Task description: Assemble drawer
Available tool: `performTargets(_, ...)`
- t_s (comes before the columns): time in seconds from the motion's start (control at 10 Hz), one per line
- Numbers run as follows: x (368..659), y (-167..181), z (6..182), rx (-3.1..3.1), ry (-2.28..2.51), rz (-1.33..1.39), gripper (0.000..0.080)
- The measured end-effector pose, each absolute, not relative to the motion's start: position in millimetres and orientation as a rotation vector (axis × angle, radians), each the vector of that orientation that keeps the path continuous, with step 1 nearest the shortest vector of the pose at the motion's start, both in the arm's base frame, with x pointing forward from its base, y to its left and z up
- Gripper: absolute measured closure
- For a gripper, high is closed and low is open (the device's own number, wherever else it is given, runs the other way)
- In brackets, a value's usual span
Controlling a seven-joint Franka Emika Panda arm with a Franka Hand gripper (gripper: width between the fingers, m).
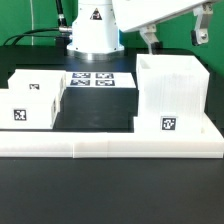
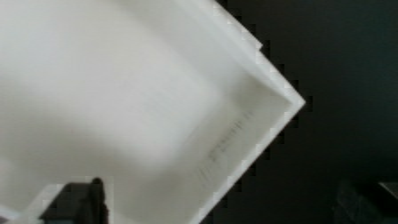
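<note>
Above casing (image 1: 170,92), gripper (image 1: 175,42) jaws apart, empty. Risk: finger strikes casing rim on descent, shoving it askew.

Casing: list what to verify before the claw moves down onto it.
1. Claw open: ok, fingers spread wide above the casing.
2. Claw empty: ok, nothing between the fingers.
3. Casing upright, opening facing up: ok.
4. Casing pressed against the L-shaped wall: cannot tell; it stands in the wall's corner.
5. Two small boxes clear of the casing: ok, both sit apart at the exterior view's left.
6. Fingers lined up on a casing wall: cannot tell; the wrist view shows only a blurred casing corner.
</note>
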State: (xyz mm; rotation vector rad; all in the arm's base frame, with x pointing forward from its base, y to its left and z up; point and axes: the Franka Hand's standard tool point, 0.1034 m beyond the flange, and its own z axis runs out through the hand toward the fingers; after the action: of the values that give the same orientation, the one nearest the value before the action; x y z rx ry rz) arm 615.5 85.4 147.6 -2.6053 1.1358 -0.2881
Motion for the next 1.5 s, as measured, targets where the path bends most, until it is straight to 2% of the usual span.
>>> performTargets(0.2, 618.9, 68.2, 147.7, -2.585, 1.119, -0.3, 0.015)
performTargets(0.5, 618.1, 66.2, 146.1, -2.705, 0.874, -0.34, 0.015)
performTargets(0.6, 613.4, 57.0, 145.0, -2.824, 0.586, -0.388, 0.015)
performTargets(1.0, 590.5, -11.2, 137.9, -2.993, -0.174, -0.452, 0.015)
performTargets(1.1, 588.0, -24.9, 133.6, -2.997, -0.193, -0.448, 0.015)
performTargets(1.5, 586.0, -28.6, 130.3, -2.999, -0.141, -0.427, 0.015)
